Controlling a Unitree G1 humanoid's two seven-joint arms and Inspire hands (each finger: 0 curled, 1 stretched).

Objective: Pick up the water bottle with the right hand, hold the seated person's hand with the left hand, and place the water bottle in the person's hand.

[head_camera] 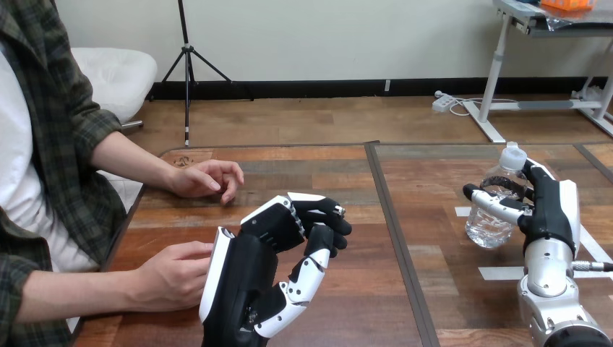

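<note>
1 of 3 steps judged under way at most, none finished. Went through the head view alone.

Found the right hand (pixel 549 210) at the right side of the table (pixel 347 217), fingers and thumb still open round the water bottle (pixel 491 224) at its upper half. Saw the water bottle upright, cap on, base low against the wood; could not tell resting from just raised. Counted the grasp as not yet made, the lift as unproven.

Found the left hand (pixel 249 271) near the front edge at the left, fingers curled in toward the thumb, clasping nothing. Noted its white-shelled back turned toward the person's nearer hand (pixel 170 278), just beside those fingertips, perhaps touching; could not tell. Saw no robot finger or thumb round that hand, so judged the holding step not yet done. Saw the person's nearer hand resting on the wood, palm not turned up. Spotted the person's farther hand (pixel 206 179) deeper on the table, fingers loosely bent, empty, well apart from both robot hands.

Judged the rest as left to do: grasping the water bottle, lifting it if not yet raised, carrying it leftward across the table, taking the person's hand with the left hand, setting the water bottle into it.
</note>
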